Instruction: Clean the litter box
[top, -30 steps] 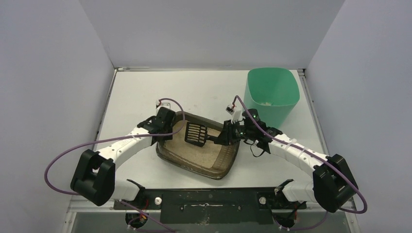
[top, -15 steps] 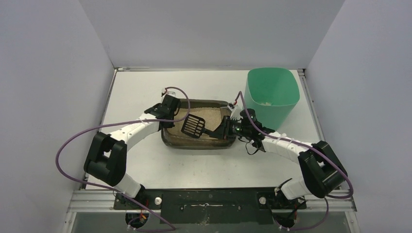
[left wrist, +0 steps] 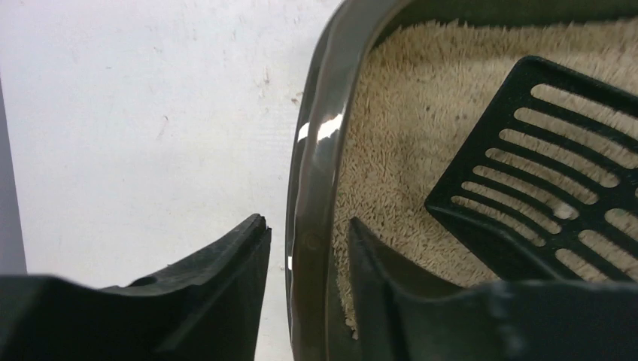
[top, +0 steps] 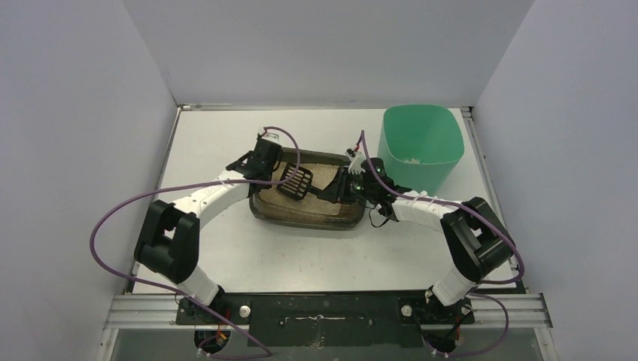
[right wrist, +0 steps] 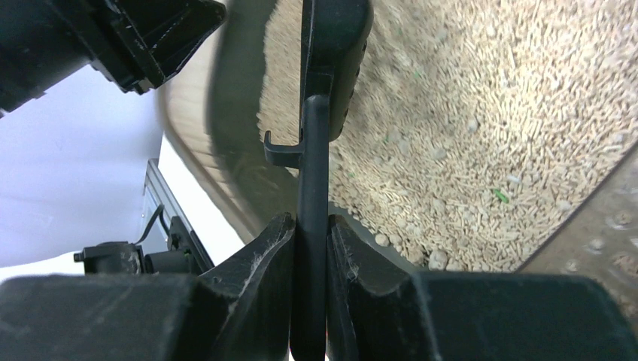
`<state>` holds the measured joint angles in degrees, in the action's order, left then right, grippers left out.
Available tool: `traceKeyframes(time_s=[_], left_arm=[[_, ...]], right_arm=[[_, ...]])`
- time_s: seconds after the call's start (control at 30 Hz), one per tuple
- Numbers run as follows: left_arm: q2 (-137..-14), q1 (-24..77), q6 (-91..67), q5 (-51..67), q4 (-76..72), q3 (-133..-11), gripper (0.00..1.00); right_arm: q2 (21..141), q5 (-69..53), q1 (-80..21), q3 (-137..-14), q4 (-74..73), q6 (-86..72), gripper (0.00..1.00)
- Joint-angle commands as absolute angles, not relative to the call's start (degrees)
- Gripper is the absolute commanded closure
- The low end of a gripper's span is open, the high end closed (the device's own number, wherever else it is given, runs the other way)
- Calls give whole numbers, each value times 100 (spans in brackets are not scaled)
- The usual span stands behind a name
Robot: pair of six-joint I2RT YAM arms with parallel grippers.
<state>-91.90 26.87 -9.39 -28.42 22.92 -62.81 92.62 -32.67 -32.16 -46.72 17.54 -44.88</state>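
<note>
The litter box [top: 310, 216] is a dark tray of beige granules [top: 322, 179] at the table's middle. My left gripper [top: 265, 167] straddles its left rim. In the left wrist view the gripper [left wrist: 307, 220] has one finger [left wrist: 218, 286] outside the rim [left wrist: 323, 128] and the other in the granules [left wrist: 399, 135], open around the rim. My right gripper [top: 343, 188] is shut on the handle of the black slotted scoop [top: 298, 183]. In the right wrist view the gripper [right wrist: 310, 218] pinches the handle [right wrist: 313, 150]. The scoop head [left wrist: 542, 165] hangs over the granules, empty.
A mint-green bin [top: 420, 143] stands at the back right, just right of the litter box, with a few pale bits inside. Grey walls close in the table at left, back and right. The left gripper [right wrist: 150, 37] shows beyond the scoop in the right wrist view.
The litter box has moved away from the near edge toward the back and turned level, straddled by my left gripper. Both arms have stretched farther out, and the scoop moved back with them.
</note>
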Motion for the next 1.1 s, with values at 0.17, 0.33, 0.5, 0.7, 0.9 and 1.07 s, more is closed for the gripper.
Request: traceKeyframes(time_s=[0.17, 0.33, 0.5, 0.7, 0.9, 1.07], left_arm=[[-8826, 2637, -851, -3292, 1478, -6421, 35], [-8710, 2645, -1024, -3217, 1567, -6366, 28], [-8521, 2811, -1149, -3092, 1747, -6252, 25], [-8001, 3021, -1102, -3172, 2047, -6180, 23], [-7267, 3018, -1210, -3009, 2189, -5885, 22], [-6726, 3039, -1033, -3085, 1991, -5495, 21]], right_arm=[[9801, -2945, -3208, -5464, 2058, -4418, 91], [9958, -2752, -3203, -5666, 1864, -4273, 83], [10105, -2699, -3208, -5891, 1558, -4092, 70], [10054, -2466, -3190, -5942, 1282, -3882, 57], [9875, -2085, -3155, -5946, 982, -3640, 51], [9590, -1849, -3138, -5925, 673, -3455, 50]])
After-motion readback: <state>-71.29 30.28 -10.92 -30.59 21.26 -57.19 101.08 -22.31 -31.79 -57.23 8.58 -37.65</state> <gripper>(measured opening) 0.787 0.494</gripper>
